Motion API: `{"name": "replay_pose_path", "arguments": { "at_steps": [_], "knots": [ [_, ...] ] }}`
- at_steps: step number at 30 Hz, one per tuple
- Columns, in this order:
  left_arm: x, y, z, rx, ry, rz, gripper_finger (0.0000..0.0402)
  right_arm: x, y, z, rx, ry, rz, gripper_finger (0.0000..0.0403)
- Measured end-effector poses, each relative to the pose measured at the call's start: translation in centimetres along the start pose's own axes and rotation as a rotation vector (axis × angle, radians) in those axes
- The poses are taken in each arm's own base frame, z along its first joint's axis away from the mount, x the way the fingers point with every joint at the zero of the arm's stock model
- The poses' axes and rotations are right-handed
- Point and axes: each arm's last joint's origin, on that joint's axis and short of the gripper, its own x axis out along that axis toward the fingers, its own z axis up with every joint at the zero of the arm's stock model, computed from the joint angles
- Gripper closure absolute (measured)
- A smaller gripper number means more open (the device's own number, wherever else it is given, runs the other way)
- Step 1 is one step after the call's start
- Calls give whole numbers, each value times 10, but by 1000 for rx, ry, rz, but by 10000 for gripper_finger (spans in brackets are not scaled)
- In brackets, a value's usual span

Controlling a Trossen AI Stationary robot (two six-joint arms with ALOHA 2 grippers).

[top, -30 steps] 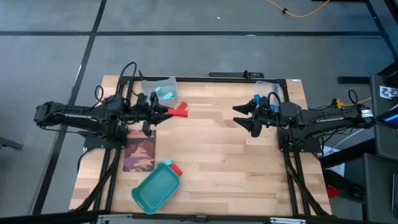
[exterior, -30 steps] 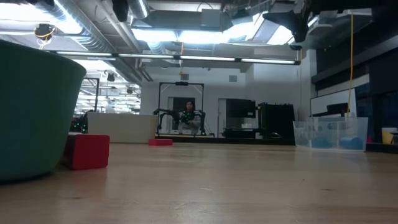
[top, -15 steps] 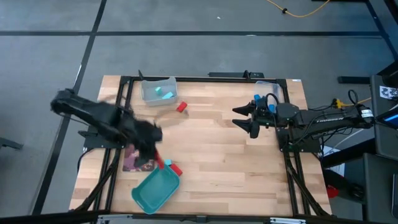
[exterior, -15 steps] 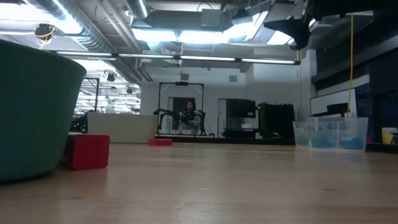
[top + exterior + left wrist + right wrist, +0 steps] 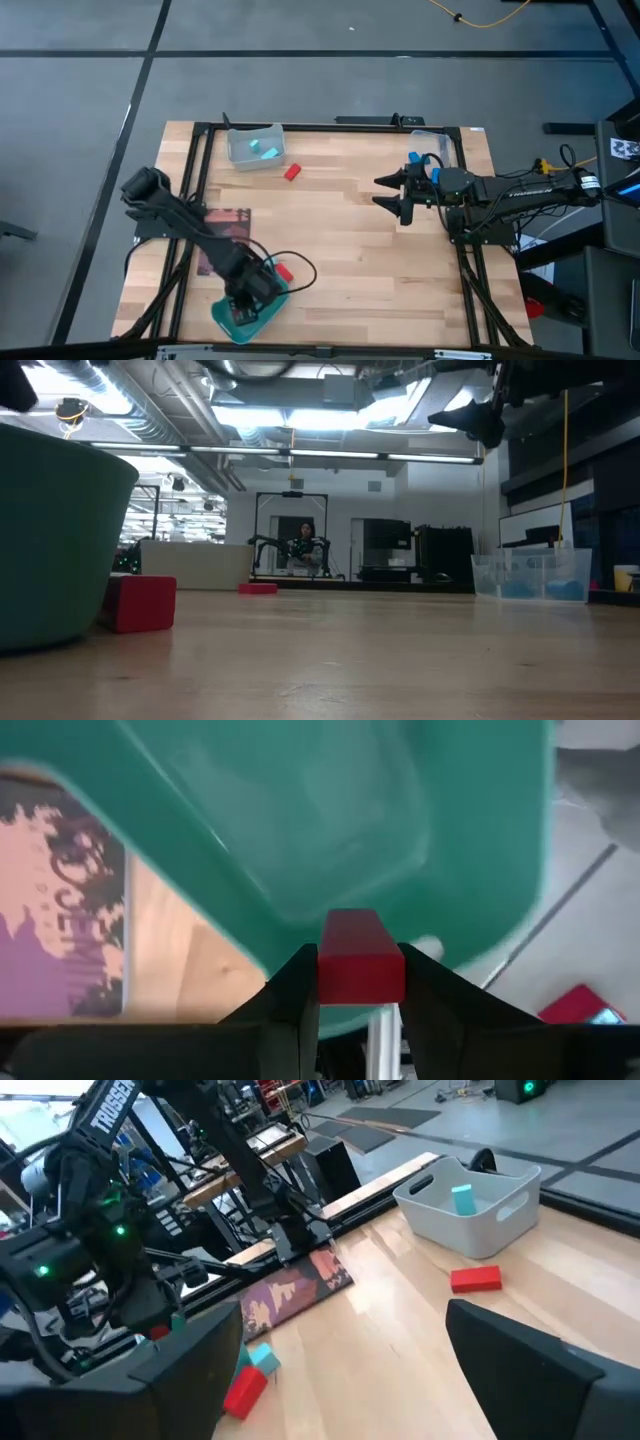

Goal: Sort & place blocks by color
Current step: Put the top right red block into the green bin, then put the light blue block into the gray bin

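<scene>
My left gripper (image 5: 247, 303) hangs over the teal tray (image 5: 222, 317) near the table's near-left corner, shut on a red block (image 5: 360, 960). A second red block (image 5: 283, 271) lies on the table against the tray's far corner, with a cyan block (image 5: 262, 1358) beside it. A third red block (image 5: 292, 172) lies on the table by the clear bin (image 5: 254, 145), which holds a cyan block (image 5: 266, 151). My right gripper (image 5: 392, 195) is open, above the table's right half. My left gripper pinches the red block between its two fingers, one on each of two opposite side faces (image 5: 322, 972). The fingers point down from above. The block is lifted clear, over the teal tray (image 5: 330, 830).
A purple-and-pink patterned book (image 5: 225, 235) lies flat on the table's left side, far of the tray. A second clear bin (image 5: 432, 140) with blue pieces sits at the far-right corner. Bare wood fills the table's middle. A person shows in the room beyond.
My left arm has swung fast from beside the far-left clear bin toward the near edge, carrying the red block, and now hangs over the teal tray. One red block has stayed on the table by the bin.
</scene>
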Motion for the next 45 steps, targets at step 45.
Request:
{"name": "replay_pose_path", "arguments": {
  "at_steps": [45],
  "knots": [
    [-113, 49, 6, 46, -494, -113, 252, 0, -1, -2, -36, 24, -13, 52]
  ]
}}
